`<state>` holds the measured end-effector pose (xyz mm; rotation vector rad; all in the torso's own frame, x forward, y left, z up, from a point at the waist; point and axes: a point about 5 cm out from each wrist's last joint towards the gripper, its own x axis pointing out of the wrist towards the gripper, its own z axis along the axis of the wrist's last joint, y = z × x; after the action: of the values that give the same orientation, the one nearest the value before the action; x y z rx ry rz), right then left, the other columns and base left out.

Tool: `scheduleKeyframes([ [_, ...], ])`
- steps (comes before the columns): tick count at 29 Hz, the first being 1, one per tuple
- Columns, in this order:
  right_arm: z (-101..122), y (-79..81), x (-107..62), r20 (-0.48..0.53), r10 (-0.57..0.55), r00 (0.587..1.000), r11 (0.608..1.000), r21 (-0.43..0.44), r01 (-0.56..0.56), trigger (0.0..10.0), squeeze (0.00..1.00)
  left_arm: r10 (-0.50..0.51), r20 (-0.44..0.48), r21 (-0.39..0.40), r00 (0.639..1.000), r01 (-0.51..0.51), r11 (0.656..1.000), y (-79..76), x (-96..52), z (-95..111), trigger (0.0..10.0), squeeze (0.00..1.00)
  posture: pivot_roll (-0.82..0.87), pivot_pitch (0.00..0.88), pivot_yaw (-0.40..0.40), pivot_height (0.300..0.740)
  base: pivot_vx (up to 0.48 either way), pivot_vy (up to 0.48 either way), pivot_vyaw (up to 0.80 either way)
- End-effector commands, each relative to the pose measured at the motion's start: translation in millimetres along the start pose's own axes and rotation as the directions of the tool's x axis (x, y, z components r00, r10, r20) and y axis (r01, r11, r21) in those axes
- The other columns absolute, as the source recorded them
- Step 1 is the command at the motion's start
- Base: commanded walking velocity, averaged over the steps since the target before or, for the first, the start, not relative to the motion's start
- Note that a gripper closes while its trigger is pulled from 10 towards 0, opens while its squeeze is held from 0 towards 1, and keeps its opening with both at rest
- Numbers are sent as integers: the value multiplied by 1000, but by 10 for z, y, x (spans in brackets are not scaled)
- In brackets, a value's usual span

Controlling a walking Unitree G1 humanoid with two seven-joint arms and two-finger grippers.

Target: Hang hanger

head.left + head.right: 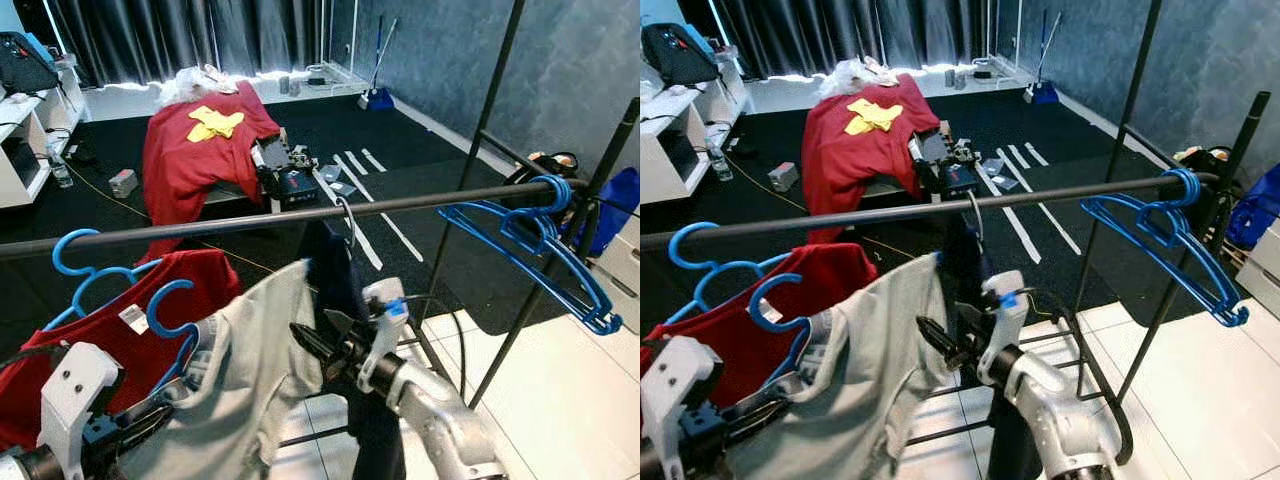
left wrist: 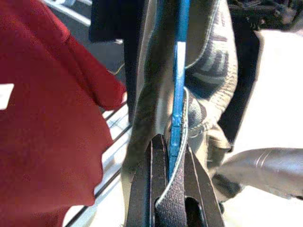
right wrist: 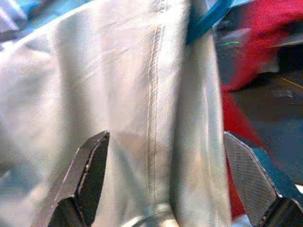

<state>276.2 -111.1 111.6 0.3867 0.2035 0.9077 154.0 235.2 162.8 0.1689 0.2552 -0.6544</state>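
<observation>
Gripping the blue hanger (image 2: 179, 90) edge-on between its two black fingers, the left pincer (image 2: 173, 161) is closed on the plastic together with the collar of the grey shirt (image 1: 250, 370) that this hanger carries. The hanger's hook (image 1: 165, 305) stands up below the black rail (image 1: 250, 222) and is not over it. The right pincer (image 3: 165, 175) is spread wide, one finger on each side of the grey cloth, with nothing clamped; in the head views it points into the side of the shirt.

Just beside the held hanger, a red shirt (image 1: 100, 340) hangs on another blue hanger (image 1: 75, 262), whose hook reaches up near the rail. In the middle of the rail a dark garment (image 1: 335, 265) hangs from a metal hook. At the right end of the rail hang some empty blue hangers (image 1: 540, 245). Behind the rack, on the dark floor, a low thing covered with red cloth (image 1: 205, 140) stands before the curtains.
</observation>
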Motion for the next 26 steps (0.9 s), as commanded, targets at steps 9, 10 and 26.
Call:
scheduleKeyframes([
  [9,242,-116,-351,-46,132,990,991,-30,-134,10000,0,-85,60,1,995,85,996,-20,148,119,10000,0,-85,0,1,740,-105,0,0],
  [10,242,-116,-351,-46,132,990,991,-30,-134,10000,0,-85,60,1,995,85,996,-20,148,119,10000,0,-85,0,1,740,-334,0,0],
  [26,303,-10,-345,-37,221,975,975,4,-221,10000,0,-105,51,-71,993,109,992,-46,313,-58,10000,0,-78,0,1,740,-411,0,0],
])
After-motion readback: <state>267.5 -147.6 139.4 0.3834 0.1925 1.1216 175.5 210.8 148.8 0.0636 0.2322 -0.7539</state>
